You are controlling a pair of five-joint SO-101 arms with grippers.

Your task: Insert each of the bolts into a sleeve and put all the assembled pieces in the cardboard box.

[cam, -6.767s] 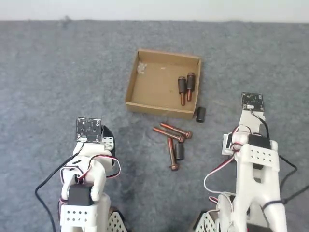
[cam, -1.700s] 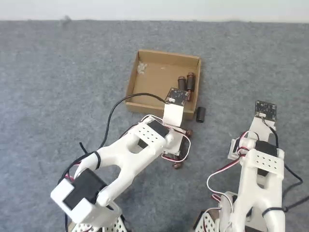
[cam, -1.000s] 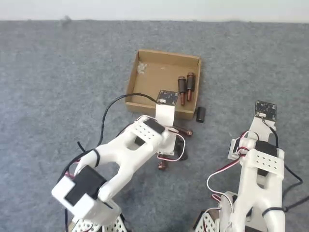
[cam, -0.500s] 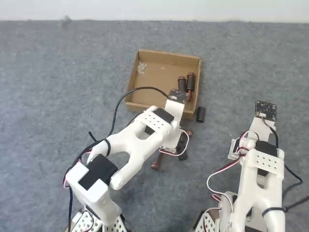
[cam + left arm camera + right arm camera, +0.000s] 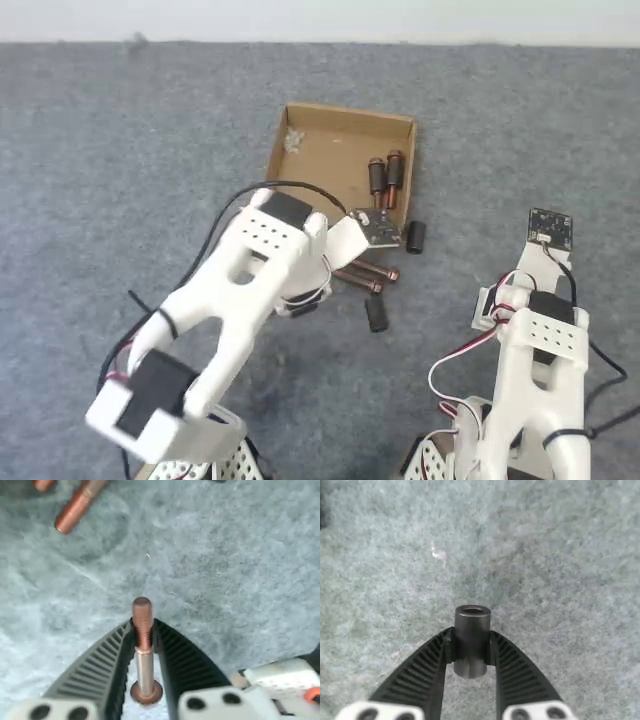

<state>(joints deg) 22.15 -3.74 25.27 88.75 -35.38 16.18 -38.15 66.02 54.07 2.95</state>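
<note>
Surface: a grey carpet (image 5: 120, 180) covers the whole work area. A pale wall strip (image 5: 320, 20) runs along its far edge.

High view: the left arm (image 5: 250, 285) stretches from the near left corner toward the middle of the carpet. The right arm (image 5: 535, 335) stands at the near right. Two loose copper bolts (image 5: 368, 277) lie side by side on the carpet just outside the near wall of the cardboard box. One loose black sleeve (image 5: 376, 313) lies nearer the arms than the bolts, apart from them. A second black sleeve (image 5: 415, 236) lies just beside the box's near right corner, outside it.

Wrist views supply what the high view hides. In the left wrist view, the left gripper (image 5: 143, 626) has its jaws clamped on a copper bolt (image 5: 142, 630). The threaded end projects past the fingertips and the head sits back between the jaws, above the carpet. Part of a loose bolt (image 5: 75, 512) lies farther off. In the right wrist view, the right gripper (image 5: 471, 634) has its jaws clamped on a black sleeve (image 5: 472, 647) with its open bore showing, over bare carpet.

Container: the cardboard box (image 5: 300, 205) sits toward the far edge, about midway across. Two assembled pieces (image 5: 385, 180), each a bolt in a sleeve, lie side by side against its right wall. Small pale scraps (image 5: 293, 141) lie in its far left corner.
</note>
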